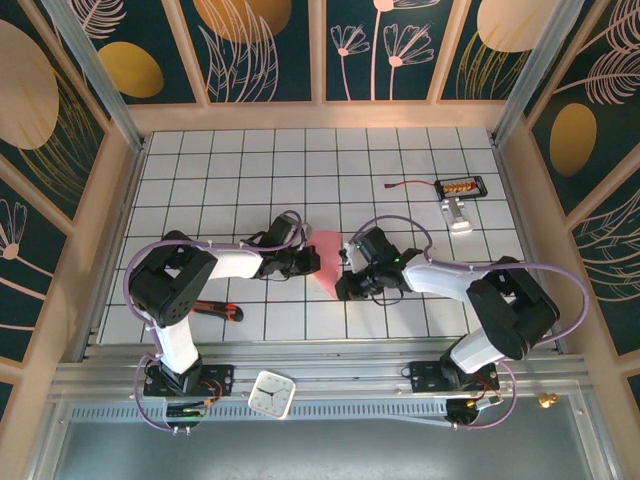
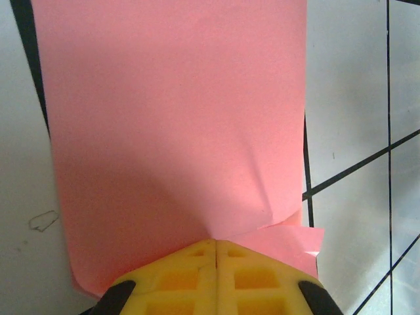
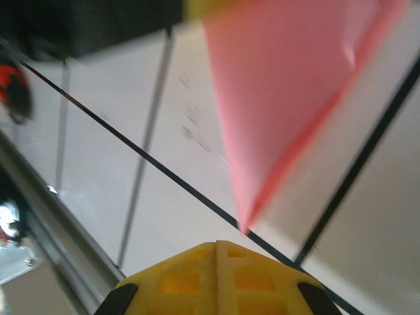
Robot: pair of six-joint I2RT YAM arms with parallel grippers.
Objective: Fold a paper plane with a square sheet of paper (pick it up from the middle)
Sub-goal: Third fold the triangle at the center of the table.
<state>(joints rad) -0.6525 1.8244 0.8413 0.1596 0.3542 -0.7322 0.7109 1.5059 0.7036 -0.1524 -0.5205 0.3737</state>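
I see the pink paper (image 1: 327,262) lying near the middle of the desk (image 1: 250,170), between my two grippers. The left gripper (image 1: 312,262) is clenched, and from its wrist camera the closed tips (image 2: 216,244) rest on the paper (image 2: 177,131) where it puckers. I can't tell whether they pinch it. The right gripper (image 3: 216,246) is also clenched and holds nothing. A folded, pointed corner of the paper (image 3: 282,85) sits just ahead of its tips.
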